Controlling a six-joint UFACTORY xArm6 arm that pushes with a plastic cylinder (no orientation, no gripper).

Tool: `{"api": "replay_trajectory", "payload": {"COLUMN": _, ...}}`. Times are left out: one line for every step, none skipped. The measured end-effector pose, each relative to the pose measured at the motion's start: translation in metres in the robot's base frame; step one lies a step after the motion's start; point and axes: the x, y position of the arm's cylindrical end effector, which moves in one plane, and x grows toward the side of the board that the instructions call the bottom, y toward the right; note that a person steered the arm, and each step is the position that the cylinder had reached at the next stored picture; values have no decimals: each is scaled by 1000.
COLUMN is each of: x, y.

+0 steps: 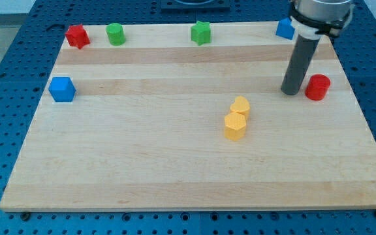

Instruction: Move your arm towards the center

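My tip (292,92) rests on the wooden board (142,170) at the view's right, just left of a red cylinder (318,87). Two yellow blocks sit near the middle, touching each other: a heart-like one (241,106) and a hexagonal one (235,126) below it. They lie to the lower left of my tip. A blue block (284,28) sits at the top right, partly hidden behind the arm.
A red block (77,36) and a green cylinder (115,33) sit at the top left. A green star-shaped block (201,32) sits at the top middle. A blue cube (62,89) sits at the left edge. Blue perforated table surrounds the board.
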Motion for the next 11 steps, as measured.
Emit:
{"api": "replay_trajectory", "payload": {"x": 0, "y": -11}}
{"api": "replay_trajectory", "payload": {"x": 0, "y": -11}}
{"api": "replay_trajectory", "payload": {"x": -1, "y": -17}}
{"api": "replay_trajectory", "payload": {"x": -1, "y": -19}}
{"api": "replay_trajectory", "payload": {"x": -2, "y": -20}}
{"api": "replay_trajectory", "payload": {"x": -13, "y": -29}}
{"api": "replay_trajectory", "payload": {"x": -13, "y": -31}}
{"api": "replay_trajectory", "payload": {"x": -19, "y": -42}}
{"api": "replay_trajectory", "payload": {"x": -19, "y": -46}}
{"api": "replay_trajectory", "payload": {"x": -19, "y": -53}}
{"api": "replay_trajectory", "payload": {"x": -19, "y": -62}}
